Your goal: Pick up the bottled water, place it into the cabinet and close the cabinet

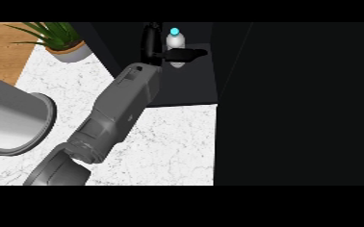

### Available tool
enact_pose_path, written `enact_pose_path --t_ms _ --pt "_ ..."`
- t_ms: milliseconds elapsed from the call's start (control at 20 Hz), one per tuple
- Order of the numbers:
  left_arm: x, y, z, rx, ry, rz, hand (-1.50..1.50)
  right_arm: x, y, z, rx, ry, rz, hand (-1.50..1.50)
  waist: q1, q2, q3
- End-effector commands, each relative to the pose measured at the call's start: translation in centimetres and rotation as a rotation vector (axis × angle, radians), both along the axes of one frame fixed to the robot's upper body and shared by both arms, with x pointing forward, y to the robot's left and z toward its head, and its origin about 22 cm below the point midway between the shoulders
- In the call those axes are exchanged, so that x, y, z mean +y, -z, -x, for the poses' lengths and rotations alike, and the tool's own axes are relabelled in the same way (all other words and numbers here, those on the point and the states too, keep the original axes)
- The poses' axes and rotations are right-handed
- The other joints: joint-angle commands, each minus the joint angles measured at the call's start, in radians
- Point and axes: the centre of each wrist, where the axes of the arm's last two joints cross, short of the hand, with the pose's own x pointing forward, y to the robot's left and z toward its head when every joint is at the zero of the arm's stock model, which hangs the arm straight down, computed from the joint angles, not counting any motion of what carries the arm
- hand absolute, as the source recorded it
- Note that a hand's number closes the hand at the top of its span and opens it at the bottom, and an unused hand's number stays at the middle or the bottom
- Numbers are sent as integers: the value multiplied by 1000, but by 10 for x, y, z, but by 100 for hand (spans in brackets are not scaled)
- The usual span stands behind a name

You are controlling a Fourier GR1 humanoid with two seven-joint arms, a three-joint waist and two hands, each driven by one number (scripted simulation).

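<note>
Rightward, the dark cabinet [284, 101] fills that whole side of the white marble counter [171, 139], with an open recess near the counter's far edge. At the left edge sits a grey metal pot [21, 120], and a potted plant [60, 41] stands at the far left corner. One grey forearm reaches up into the recess, where its black hand [160, 53] is open beside the bottled water [175, 41], upright inside the cabinet.
</note>
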Motion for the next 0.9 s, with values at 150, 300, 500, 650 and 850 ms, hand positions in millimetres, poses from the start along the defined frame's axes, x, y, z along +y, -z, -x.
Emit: enact_pose_path --t_ms 150,300,500,650,850 --pt "-4 15 14 -8 45 47 -150 12 -27 3 -11 17 -30 -150 26 -13 0" --pt "3 35 26 30 82 89 -150 6 -23 6 6 20 -22 -150 40 -17 0" --pt "0 53 49 18 188 141 -150 2 -16 0 -7 47 -23 -150 47 -20 1" --pt "-9 40 55 18 249 195 -150 5 -16 4 6 43 -15 -150 53 -23 1" --pt "-19 39 77 12 335 254 -150 16 -29 7 4 49 -18 -150 50 -22 0"
